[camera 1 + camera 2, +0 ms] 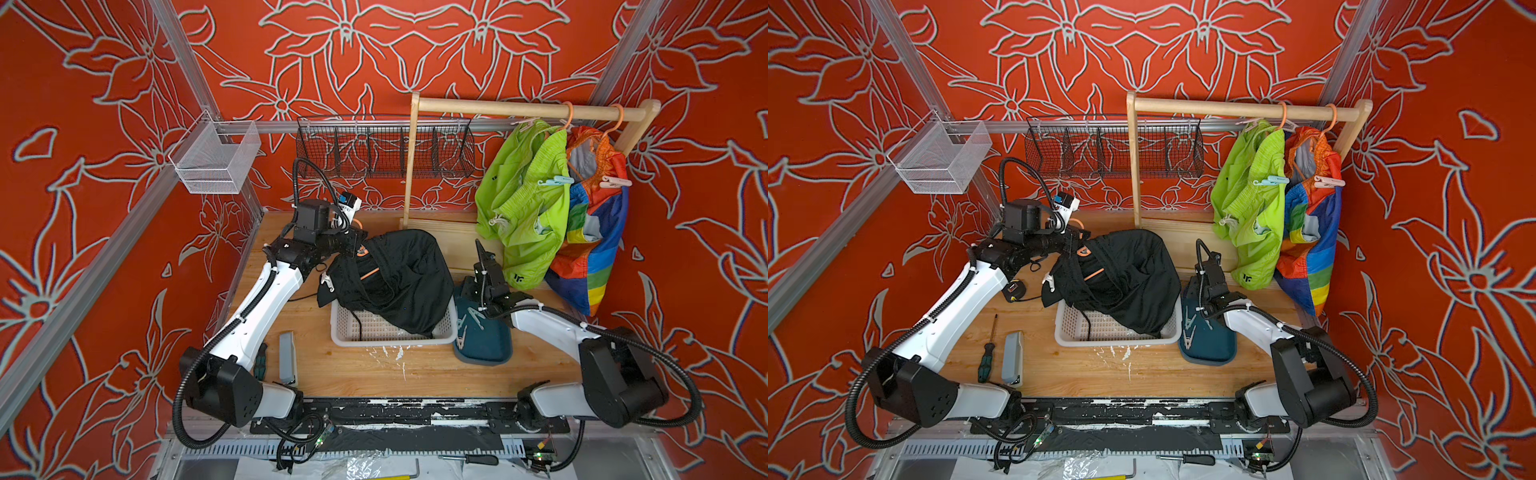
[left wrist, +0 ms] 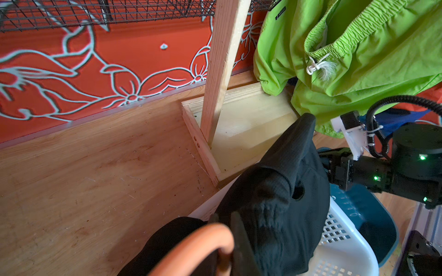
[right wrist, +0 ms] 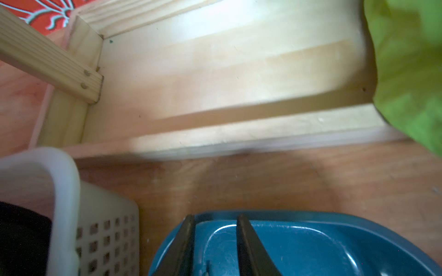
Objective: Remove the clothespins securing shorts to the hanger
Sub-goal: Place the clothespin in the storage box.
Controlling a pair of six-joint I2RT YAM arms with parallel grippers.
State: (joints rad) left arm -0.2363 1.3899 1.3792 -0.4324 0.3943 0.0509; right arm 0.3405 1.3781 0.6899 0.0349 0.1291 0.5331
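- In both top views the left gripper [image 1: 354, 246] is closed on the hook of an orange plastic hanger [image 1: 359, 225]. The black drawstring shorts [image 1: 399, 278] hang from it and fall into a white perforated plastic basket [image 1: 395, 341].
- The lime green shorts [image 1: 523, 203] and the rainbow colour-block shorts [image 1: 594, 249] hang from a wooden rail [image 1: 498, 109]. A pale blue clothespin [image 1: 557, 181] grips the green pair, and a pale pink clothespin [image 1: 616, 182] grips the rainbow pair.
- The right gripper [image 1: 480, 249] is above a dark blue plastic tray [image 1: 486, 353], where loose clothespins [image 1: 471, 319] lie.
- In the left wrist view, the orange hook sits against the dark fingers [image 2: 239, 239], with black fabric just behind.
- In the right wrist view, the right jaws stand narrowly apart with nothing between them, over the tray's rim.
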